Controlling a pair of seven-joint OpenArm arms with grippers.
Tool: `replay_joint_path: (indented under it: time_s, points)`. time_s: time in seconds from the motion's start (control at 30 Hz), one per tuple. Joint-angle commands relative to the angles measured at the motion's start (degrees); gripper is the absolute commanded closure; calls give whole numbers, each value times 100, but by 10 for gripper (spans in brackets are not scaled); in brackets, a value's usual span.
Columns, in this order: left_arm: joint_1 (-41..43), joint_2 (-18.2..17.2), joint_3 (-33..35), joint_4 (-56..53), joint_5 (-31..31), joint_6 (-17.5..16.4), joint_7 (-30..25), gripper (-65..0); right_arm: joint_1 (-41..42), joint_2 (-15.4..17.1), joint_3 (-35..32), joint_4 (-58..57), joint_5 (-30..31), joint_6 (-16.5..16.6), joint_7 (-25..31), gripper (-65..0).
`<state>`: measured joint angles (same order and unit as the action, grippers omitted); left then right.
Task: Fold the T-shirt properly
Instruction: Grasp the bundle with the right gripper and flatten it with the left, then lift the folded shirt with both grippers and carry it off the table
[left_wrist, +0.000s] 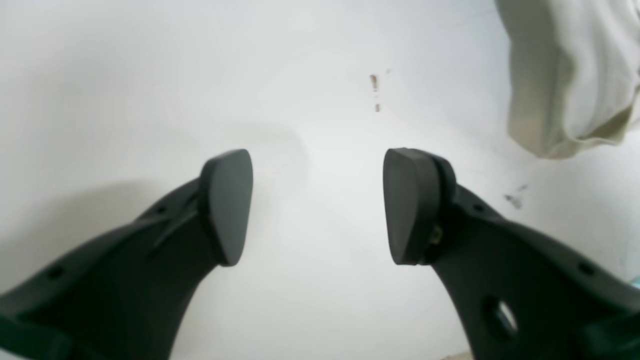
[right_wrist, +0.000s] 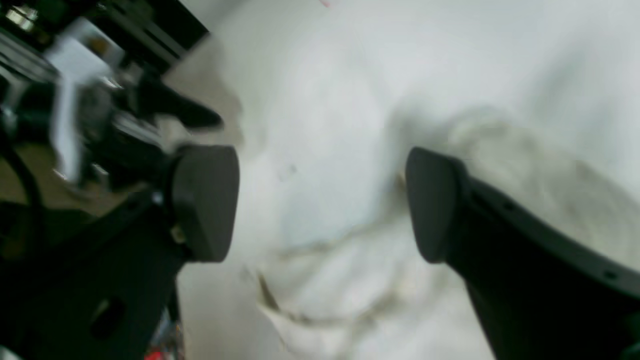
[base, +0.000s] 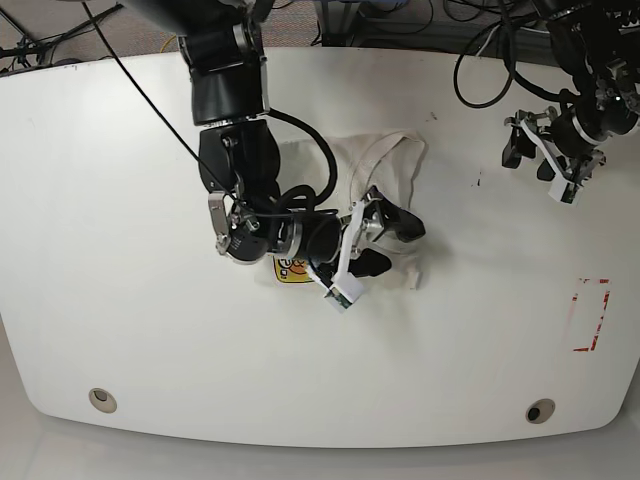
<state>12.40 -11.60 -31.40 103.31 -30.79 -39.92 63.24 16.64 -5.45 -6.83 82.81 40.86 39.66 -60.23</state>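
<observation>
Scene: a white table (base: 120, 150) seen from above, two dark robot arms over it, a cream T-shirt (base: 385, 160) bunched near the middle

T-shirt: it lies crumpled, not flat, just past table centre toward 1 o'clock; a small yellow-orange badge (base: 290, 270) peeks out at its 7 o'clock edge, partly under the right arm

Right gripper (right_wrist: 320, 205): jaws stand wide apart over the rumpled cloth, nothing between the pads in the wrist view; whether a pad brushes the fabric I cannot tell, the picture is blurred

Left gripper (left_wrist: 317, 205): jaws parted and empty, bare table between the pads; it hangs well away from the shirt, at about 2 o'clock on the table, with only a loose fold of cloth at the upper right corner of its own view

Other marks: a red outlined rectangle (base: 592, 315) at the table's 4 o'clock edge

Risk, wrong layer: the shirt is heaped, so a pinch here would likely catch several layers and drag the bundle instead of spreading it

Risk, one-sided pull: with the left arm so far off, a lift by the right alone could twist the cloth further

Risk, hidden edge: the right arm covers part of the shirt, so a hem or sleeve may be misjudged
</observation>
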Motion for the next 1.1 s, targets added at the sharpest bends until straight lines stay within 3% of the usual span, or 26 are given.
replay_joint_path:
  time_s: [0.0, 0.17, 0.27, 0.4, 0.5, 0.63, 0.73, 0.97, 1.07]
  points:
    - [-67, -67, 296, 276, -99, -8, -122, -385, 116, 304, 11, 357, 147, 34, 128, -488]
    - [-76, -49, 938, 619, -91, -8, -122, -385, -306, 1033, 213, 893, 147, 34, 128, -488]
    - [-243, -32, 1474, 636, 32, -8, -148, -385, -394, 1244, 687, 832, 147, 34, 155, -465]
    - [-392, -5, 2256, 601, 261, -8, -157, -385, -544, 1587, 1074, 779, 129, 34, 172, -319]
    - [-603, 311, 2916, 548, 542, 155, -368, -385, -253, 1798, 1136, 330, 68, 34, 278, -203]
    - [-603, 540, 3382, 504, 947, 436, -623, -383, 10, 1877, 1136, -127, 41, 34, 348, -208]
    - [-638, 803, 3663, 250, 1386, 788, -711, -383, 344, 1860, 960, -716, -345, 34, 656, -208]
    - [-612, 944, 3883, -14, 1931, 902, -746, -383, 758, 1860, 142, -1674, -1427, 34, 1675, -205]
    - [-656, 865, 3865, -296, 2151, 928, -746, -383, 802, 1895, 81, -1867, -1708, 34, 1781, -203]
